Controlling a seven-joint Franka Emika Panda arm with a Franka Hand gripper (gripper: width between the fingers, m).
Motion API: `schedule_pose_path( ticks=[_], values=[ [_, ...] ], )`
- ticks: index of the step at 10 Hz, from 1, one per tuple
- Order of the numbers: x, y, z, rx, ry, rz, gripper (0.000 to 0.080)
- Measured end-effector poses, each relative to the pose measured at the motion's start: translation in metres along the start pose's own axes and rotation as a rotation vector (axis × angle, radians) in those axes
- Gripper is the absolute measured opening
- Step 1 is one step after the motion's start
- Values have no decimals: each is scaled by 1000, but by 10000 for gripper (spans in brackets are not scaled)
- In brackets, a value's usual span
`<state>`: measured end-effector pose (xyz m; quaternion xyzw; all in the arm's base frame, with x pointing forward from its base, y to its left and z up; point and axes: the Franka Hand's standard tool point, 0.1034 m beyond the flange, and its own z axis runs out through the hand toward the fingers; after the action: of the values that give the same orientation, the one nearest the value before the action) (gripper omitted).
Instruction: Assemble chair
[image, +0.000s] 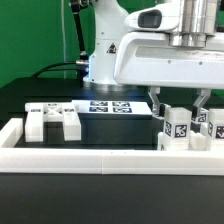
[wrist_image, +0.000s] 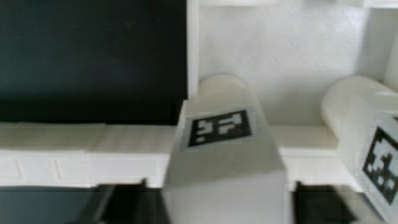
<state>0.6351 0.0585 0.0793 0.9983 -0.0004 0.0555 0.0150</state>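
Several white chair pieces with black-and-white tags stand upright at the exterior view's right. My gripper (image: 180, 103) has come down over one of them, a white post (image: 177, 126). In the wrist view that post (wrist_image: 226, 150) runs up between my dark fingers (wrist_image: 125, 203), and both pads are still clear of its sides. The gripper is still closing on it. A second tagged piece (wrist_image: 365, 125) stands close beside it. More blocky white chair pieces (image: 45, 119) sit at the exterior view's left.
A long low white border frame (image: 100, 160) runs along the front, with a raised end at the exterior view's left (image: 12, 135). The marker board (image: 110, 106) lies behind bare black table top in the middle. The robot's white base (image: 100, 60) stands at the back.
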Motion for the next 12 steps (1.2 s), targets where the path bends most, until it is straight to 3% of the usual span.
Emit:
schedule_pose_path(
  ticks=[1,12],
  values=[
    [0,0,0,0,0,8,289],
    [1,0,1,-5,-34,981,290]
  ],
)
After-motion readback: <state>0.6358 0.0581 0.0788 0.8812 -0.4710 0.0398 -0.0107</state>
